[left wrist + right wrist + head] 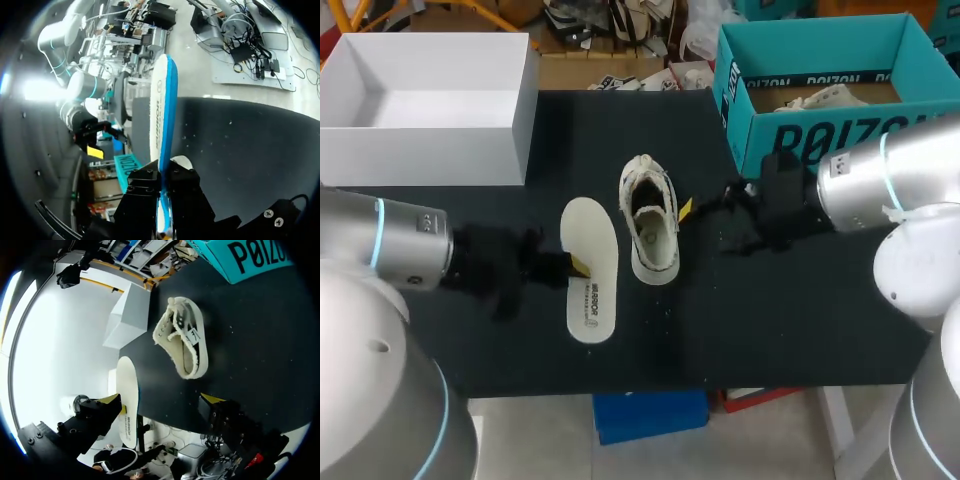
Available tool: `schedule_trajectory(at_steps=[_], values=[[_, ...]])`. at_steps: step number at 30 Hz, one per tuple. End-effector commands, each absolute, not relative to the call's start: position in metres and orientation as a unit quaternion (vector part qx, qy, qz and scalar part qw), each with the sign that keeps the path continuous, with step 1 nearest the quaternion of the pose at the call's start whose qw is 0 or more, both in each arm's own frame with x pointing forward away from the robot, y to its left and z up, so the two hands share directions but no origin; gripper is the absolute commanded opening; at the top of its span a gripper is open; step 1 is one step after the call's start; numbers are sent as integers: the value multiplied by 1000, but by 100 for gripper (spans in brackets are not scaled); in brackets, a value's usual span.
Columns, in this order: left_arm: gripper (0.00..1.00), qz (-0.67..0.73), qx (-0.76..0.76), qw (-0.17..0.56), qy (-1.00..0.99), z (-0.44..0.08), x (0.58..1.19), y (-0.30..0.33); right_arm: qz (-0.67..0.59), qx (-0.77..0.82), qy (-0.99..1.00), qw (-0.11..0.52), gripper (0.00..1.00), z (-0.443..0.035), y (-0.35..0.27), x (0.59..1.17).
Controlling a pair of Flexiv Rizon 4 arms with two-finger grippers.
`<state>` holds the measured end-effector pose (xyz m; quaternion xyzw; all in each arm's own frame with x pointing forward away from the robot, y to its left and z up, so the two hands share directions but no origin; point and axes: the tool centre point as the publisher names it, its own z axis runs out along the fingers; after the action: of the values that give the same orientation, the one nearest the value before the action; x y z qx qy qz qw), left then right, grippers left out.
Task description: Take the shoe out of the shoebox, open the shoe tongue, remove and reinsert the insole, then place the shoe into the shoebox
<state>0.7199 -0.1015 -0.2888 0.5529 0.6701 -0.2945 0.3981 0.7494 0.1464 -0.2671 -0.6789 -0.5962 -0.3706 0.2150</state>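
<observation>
We find the left pincer (pixel 165 210) pinching the insole (pixel 590 270) by its edge, just beside the shoe (pixel 651 218), which stands sole-down on the table (pixel 770 320). The right pincer (pixel 161 401) is spread and empty at the shoe's other side. We judge the insole removed and its reinsertion pending. Next, it needs aligning with the shoe's opening while the shoe is steadied. Count: one shoe, one insole, one white box (pixel 525 120), one teal box (pixel 820 145).

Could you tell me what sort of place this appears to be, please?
Probably a robotics test bench for shoe handling: a black table bears a teal shoebox and a loose shoe, and the left end effector grips the insole.
</observation>
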Motion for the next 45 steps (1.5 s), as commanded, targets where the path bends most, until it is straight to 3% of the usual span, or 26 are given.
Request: schedule_trajectory(at_steps=[1, 12, 25, 36, 38, 41, 45], values=[[0, -274, 567, 366, 685, -285, 723, -100, -355, -686, -601, 205, 100, -262, 144, 750], [0, -273, 570, 360, 686, -285, 722, -101, -355, -694, -595, 195, 100, -264, 138, 747], [0, -297, 597, 306, 680, -299, 718, -116, -365, -648, -663, 87, 100, -253, 94, 703], [0, -318, 586, 244, 704, -312, 721, -125, -365, -648, -663, 87, 100, -253, 94, 703], [0, -323, 590, 243, 699, -312, 721, -127, -320, -611, -722, -58, 100, -255, 95, 704], [0, -321, 594, 243, 697, -312, 721, -127, -298, -506, -778, -223, 100, -259, 101, 698], [0, -322, 595, 241, 696, -312, 722, -128, -298, -506, -778, -223, 100, -259, 101, 698]])
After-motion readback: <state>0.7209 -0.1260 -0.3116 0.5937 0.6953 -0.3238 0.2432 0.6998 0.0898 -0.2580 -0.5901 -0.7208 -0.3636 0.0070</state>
